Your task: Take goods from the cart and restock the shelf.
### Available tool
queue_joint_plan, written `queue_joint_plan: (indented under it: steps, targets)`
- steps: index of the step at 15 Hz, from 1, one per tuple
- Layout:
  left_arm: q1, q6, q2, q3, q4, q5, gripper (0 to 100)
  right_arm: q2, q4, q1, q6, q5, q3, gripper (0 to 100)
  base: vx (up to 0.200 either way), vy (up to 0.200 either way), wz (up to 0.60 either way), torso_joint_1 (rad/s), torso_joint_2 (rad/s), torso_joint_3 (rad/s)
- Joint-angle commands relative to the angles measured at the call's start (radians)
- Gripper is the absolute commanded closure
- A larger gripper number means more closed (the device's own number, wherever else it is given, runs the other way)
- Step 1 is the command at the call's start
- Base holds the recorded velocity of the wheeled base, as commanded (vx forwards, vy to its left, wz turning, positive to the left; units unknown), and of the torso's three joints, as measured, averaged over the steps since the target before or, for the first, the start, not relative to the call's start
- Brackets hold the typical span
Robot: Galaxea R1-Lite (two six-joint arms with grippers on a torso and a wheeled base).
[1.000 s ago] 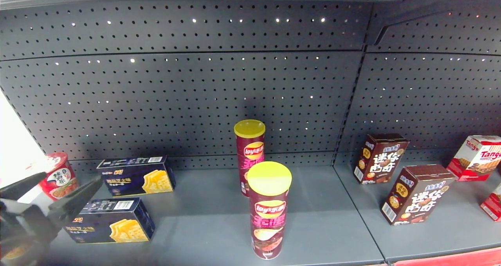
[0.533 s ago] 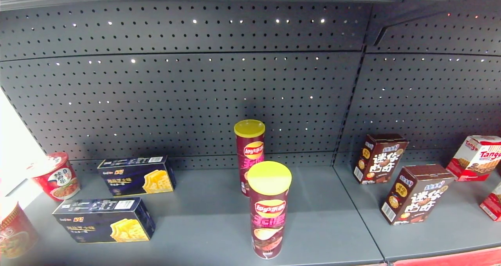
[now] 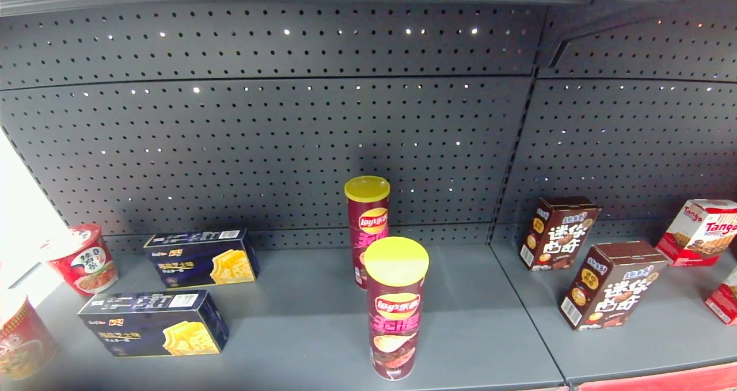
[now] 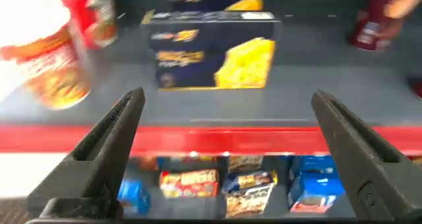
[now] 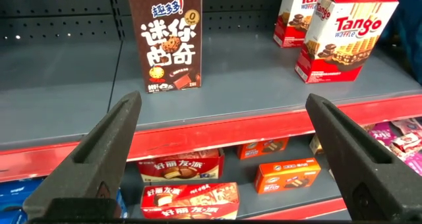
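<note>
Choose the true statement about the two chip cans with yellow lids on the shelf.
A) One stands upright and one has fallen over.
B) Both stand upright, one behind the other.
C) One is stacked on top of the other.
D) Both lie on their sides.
B: the front chip can and the back chip can both stand upright on the shelf, lids up, one behind the other.

Grey shelf (image 3: 299,333) with two upright chip cans (image 3: 396,307), flat navy boxes (image 3: 154,323), standing brown boxes (image 3: 613,284)
</note>
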Motion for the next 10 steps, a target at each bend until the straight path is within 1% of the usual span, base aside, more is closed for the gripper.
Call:
queue_joint_plan:
  steps: [1, 2, 3, 4, 5, 6, 7, 8, 10]
  targets:
    - [0.0, 0.023, -0.012, 0.028, -0.013, -0.032, 0, 0.002, 0.0, 0.0, -0.002, -0.001, 0.0, 0, 0.0, 0.0, 0.0, 0.0, 0.0, 0.0]
    - [0.0, 0.047, -0.012, 0.028, -0.011, -0.045, 0, 0.002, 0.0, 0.0, -0.002, 0.001, 0.0, 0, 0.0, 0.0, 0.0, 0.0, 0.0, 0.0]
    - [0.0, 0.061, -0.012, 0.028, -0.011, -0.058, 0, 0.002, 0.0, 0.0, -0.003, 0.002, 0.0, 0, 0.0, 0.0, 0.0, 0.0, 0.0, 0.0]
    - [0.001, 0.066, -0.012, 0.027, -0.011, -0.029, 0, 0.002, 0.0, 0.0, -0.002, 0.002, 0.0, 0, 0.0, 0.0, 0.0, 0.0, 0.0, 0.0]
    - [0.007, 0.063, -0.013, 0.027, -0.011, 0.018, 0, 0.002, 0.0, 0.0, -0.002, 0.002, 0.0, 0, 0.0, 0.0, 0.0, 0.0, 0.0, 0.0]
    - [0.02, 0.061, -0.016, 0.027, -0.011, 0.023, 0, 0.002, 0.0, 0.0, -0.002, 0.002, 0.0, 0, 0.0, 0.0, 0.0, 0.0, 0.0, 0.0]
    - [0.06, 0.059, -0.018, 0.028, -0.011, 0.023, 0, 0.002, 0.001, 0.0, 0.0, 0.004, 0.0, 0, 0.0, 0.0, 0.0, 0.0, 0.0, 0.0]
    - [0.055, 0.053, -0.036, 0.028, -0.011, 0.02, 0, 0.002, 0.001, 0.0, 0.0, 0.004, 0.0, 0, 0.0, 0.0, 0.0, 0.0, 0.0, 0.0]
    - [0.043, 0.052, -0.081, 0.03, -0.013, 0.018, 0, 0.002, 0.001, 0.0, 0.0, 0.004, 0.0, 0, 0.0, 0.0, 0.0, 0.0, 0.0, 0.0]
